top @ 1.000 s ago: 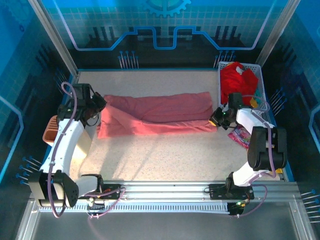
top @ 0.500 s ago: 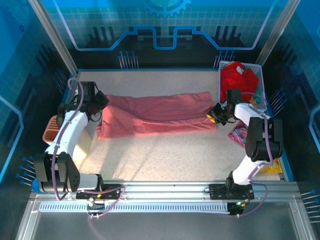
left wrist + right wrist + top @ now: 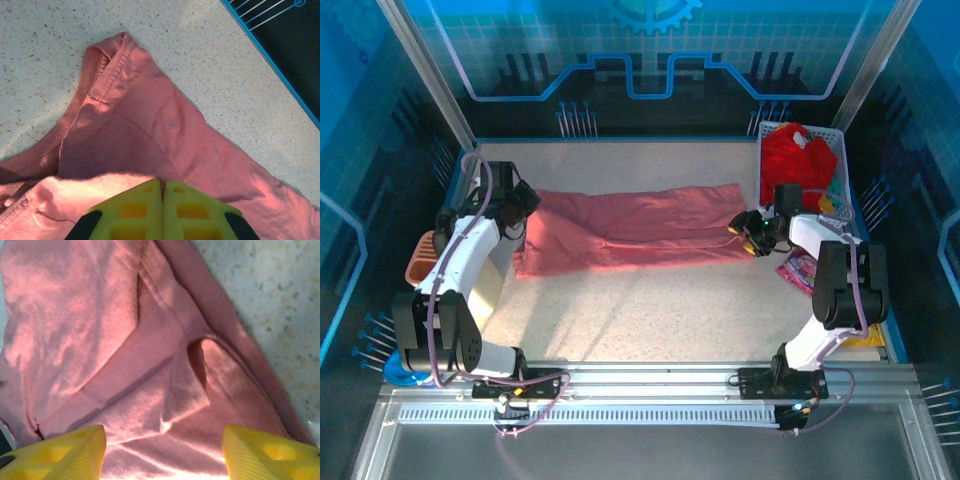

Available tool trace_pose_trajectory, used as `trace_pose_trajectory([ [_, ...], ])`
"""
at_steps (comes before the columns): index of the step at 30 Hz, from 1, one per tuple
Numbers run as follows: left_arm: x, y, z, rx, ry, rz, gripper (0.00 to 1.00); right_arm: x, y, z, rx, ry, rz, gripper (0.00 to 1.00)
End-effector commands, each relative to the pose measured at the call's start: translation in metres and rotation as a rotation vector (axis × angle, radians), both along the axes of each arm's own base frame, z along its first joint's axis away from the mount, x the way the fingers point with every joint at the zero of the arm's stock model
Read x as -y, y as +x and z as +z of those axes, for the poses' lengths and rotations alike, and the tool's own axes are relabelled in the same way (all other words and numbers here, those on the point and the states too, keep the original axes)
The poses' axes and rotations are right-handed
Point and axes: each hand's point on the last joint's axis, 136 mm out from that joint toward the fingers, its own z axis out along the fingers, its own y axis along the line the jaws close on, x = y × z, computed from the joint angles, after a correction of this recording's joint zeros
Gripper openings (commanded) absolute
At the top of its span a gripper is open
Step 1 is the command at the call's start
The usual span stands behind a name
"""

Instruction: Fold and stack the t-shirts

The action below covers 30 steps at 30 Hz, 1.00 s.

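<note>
The salmon-pink t-shirt (image 3: 640, 228) lies folded into a long band across the middle of the table. At its left end my left gripper (image 3: 527, 203) is shut, and in the left wrist view its yellow fingertips (image 3: 162, 181) pinch a raised fold of pink cloth (image 3: 125, 130) near the collar. My right gripper (image 3: 748, 225) hovers at the band's right end. Seen from the right wrist, it (image 3: 163, 432) stands open with its fingers wide apart over rumpled pink cloth (image 3: 125, 340), holding nothing. A red t-shirt (image 3: 798, 158) is bunched in the white basket (image 3: 832, 135).
The basket at the back right also holds bits of yellow and green cloth (image 3: 832, 200). Crinkly snack packets (image 3: 798, 268) lie just in front of it by the right arm. An orange object (image 3: 423, 258) sits off the table's left edge.
My right gripper has opened and let go of the shirt's right end. The left gripper has shifted slightly toward the back, still shut on the left end.
</note>
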Motion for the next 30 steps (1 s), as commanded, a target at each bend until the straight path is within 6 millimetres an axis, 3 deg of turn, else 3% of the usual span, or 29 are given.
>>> trace_pose_trajectory([
  [1,0.001,0.003,0.003,0.024,0.014,-0.028,0.0,-0.001,-0.008,0.004,0.034,-0.048,0.027,0.63],
  [9,0.001,-0.004,0.001,0.029,0.016,-0.031,0.0,-0.015,-0.001,0.014,0.07,-0.179,0.099,0.56],
  [23,0.002,-0.003,0.006,0.04,0.014,-0.038,0.0,-0.033,0.008,-0.006,0.019,-0.216,0.126,0.56],
  [30,0.004,-0.003,0.0,0.032,0.007,-0.04,0.0,-0.041,0.026,-0.01,0.017,-0.19,0.113,0.56],
])
